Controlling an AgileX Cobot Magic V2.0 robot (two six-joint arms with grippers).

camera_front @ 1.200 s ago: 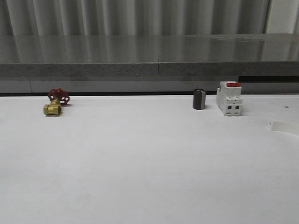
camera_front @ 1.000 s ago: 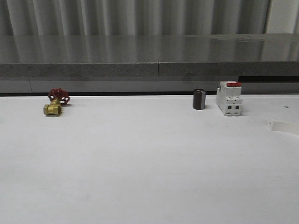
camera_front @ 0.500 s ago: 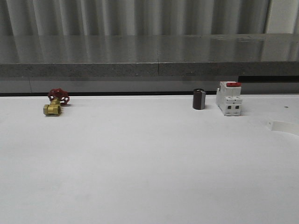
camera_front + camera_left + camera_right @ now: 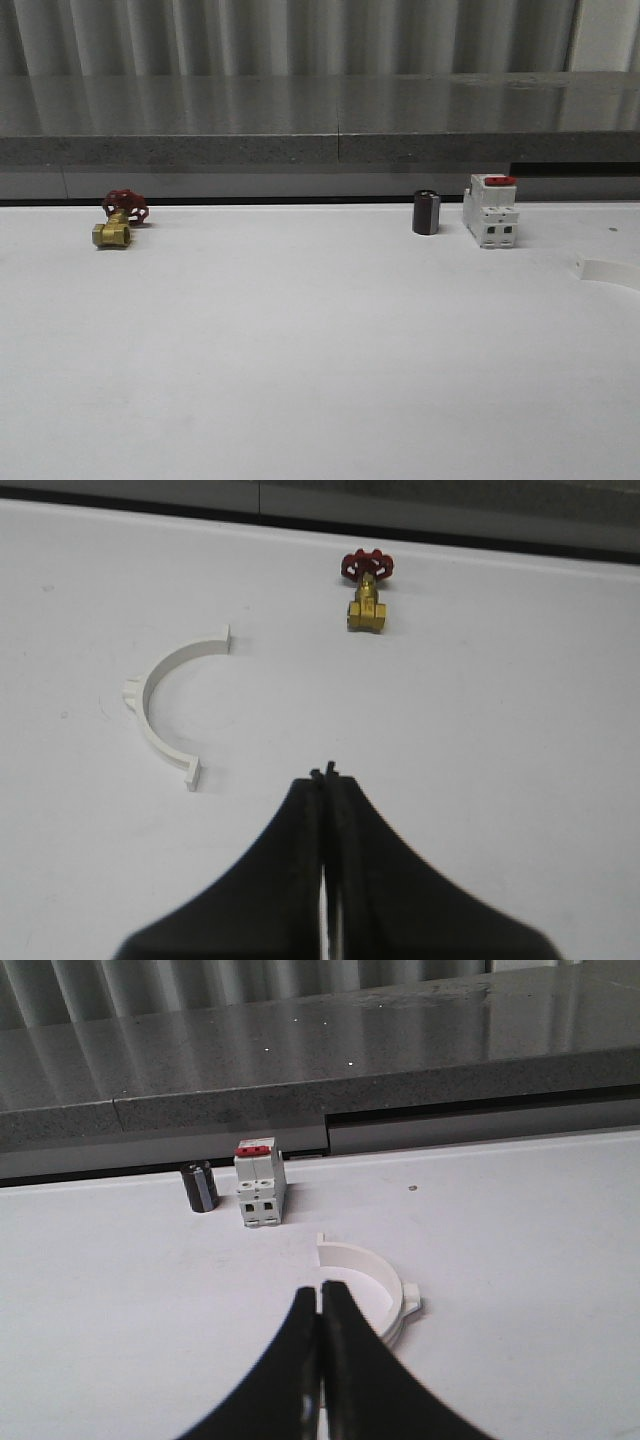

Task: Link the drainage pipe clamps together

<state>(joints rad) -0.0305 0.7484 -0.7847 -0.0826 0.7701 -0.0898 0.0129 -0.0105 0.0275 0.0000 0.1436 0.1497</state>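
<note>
White plastic semicircular clamps (image 4: 165, 705) (image 4: 375, 1285) apart; smooth matte table (image 4: 320, 350).

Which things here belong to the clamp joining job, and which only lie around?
For the job:
white plastic half-ring clamp near the brass valve
white plastic half-ring clamp near the breaker

Lying about:
brass valve with red handwheel
white boxy breaker with red top
small black cylinder
</note>
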